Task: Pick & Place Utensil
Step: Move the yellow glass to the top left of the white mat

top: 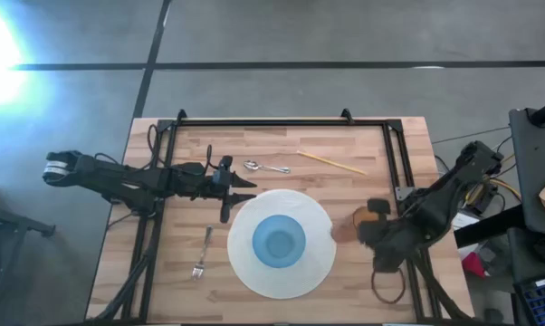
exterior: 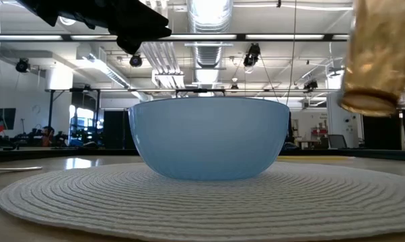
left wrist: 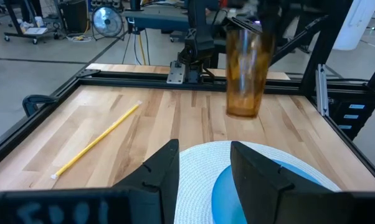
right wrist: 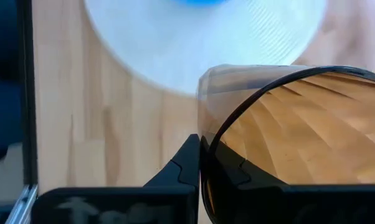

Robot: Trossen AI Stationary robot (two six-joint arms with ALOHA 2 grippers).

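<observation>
- Holding an amber cup (top: 369, 220): right gripper (top: 377, 228) is clamped on its rim, one finger (right wrist: 189, 163) pressed to the wall from outside, the other hidden; rim pinch keeps the cup upright and its base free, so it can be set down flat
- Cup is off the table, just beside the placemat (top: 320, 217) on the side toward the right arm; low view shows its base hanging clear of the wood; my read is it is being carried to a place setting next to the mat
- Left gripper (top: 243, 190) hovers at the placemat's far-left edge, fingers (left wrist: 162, 174) apart with nothing between them; it points across the mat toward the cup, likely waiting so the arms do not clash
- Blue bowl (top: 279, 241) sits centred on the placemat; anything placed has to go around it, not in its footprint
- Utensils are untouched on the table: fork (top: 203, 254) just left of the placemat; spoon (top: 265, 167) just beyond its far edge; yellow chopstick (top: 331, 162) beyond it, toward the far right
- Judgement: the cup comes first; fork is on the left arm's side, so that is its probable next pick
</observation>
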